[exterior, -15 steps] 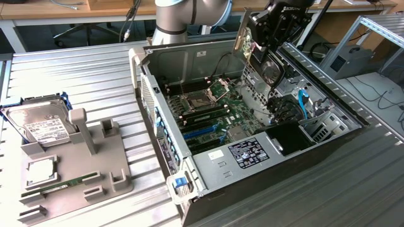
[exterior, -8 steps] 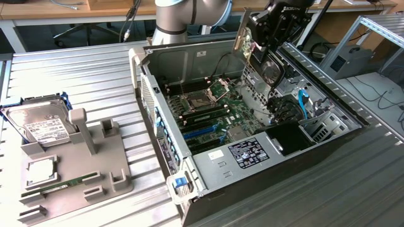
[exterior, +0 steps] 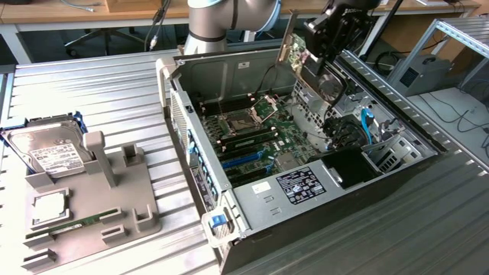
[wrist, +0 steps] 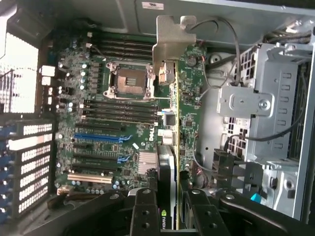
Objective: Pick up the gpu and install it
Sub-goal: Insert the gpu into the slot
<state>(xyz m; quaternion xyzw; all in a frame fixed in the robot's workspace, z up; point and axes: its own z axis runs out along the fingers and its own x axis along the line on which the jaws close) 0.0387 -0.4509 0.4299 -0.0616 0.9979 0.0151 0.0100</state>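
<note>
Tool (wrist: 171,199), partly closed, grips the NVIDIA-labelled gpu (wrist: 169,117) above the DELL-printed motherboard (wrist: 98,123).

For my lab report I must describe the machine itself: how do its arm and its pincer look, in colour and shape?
The arm is a thick round tube, silver-grey, with a darker grey band at a joint. The pincer is black and blocky; its two flat black fingers carry small round screw holes.
</note>
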